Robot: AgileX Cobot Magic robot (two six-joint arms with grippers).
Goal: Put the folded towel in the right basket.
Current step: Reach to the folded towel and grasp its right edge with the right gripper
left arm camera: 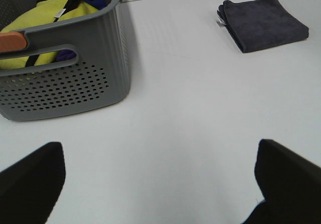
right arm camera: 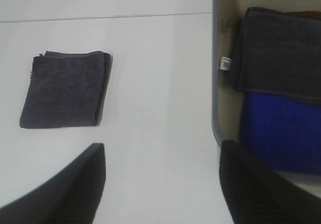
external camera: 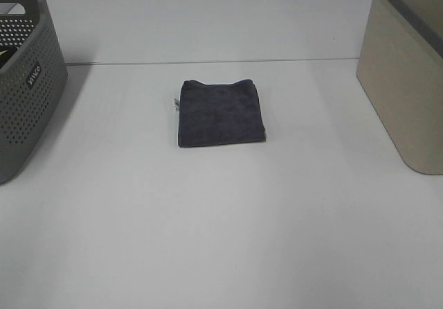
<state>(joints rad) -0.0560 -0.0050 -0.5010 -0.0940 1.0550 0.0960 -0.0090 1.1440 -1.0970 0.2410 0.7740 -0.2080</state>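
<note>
As folded towel lies on table, right basket well apart

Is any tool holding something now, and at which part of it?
Nothing is held. The left tool and right tool are both open; the folded towel lies untouched on the table.

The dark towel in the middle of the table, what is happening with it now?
Nothing is handling it yet. The folded dark grey towel lies flat on the white table, between a grey perforated basket on the left and the beige right basket. The left jaws stand wide open and the right jaws part open, both empty, apart from the towel. The right basket holds another dark towel and a blue cloth.
</note>
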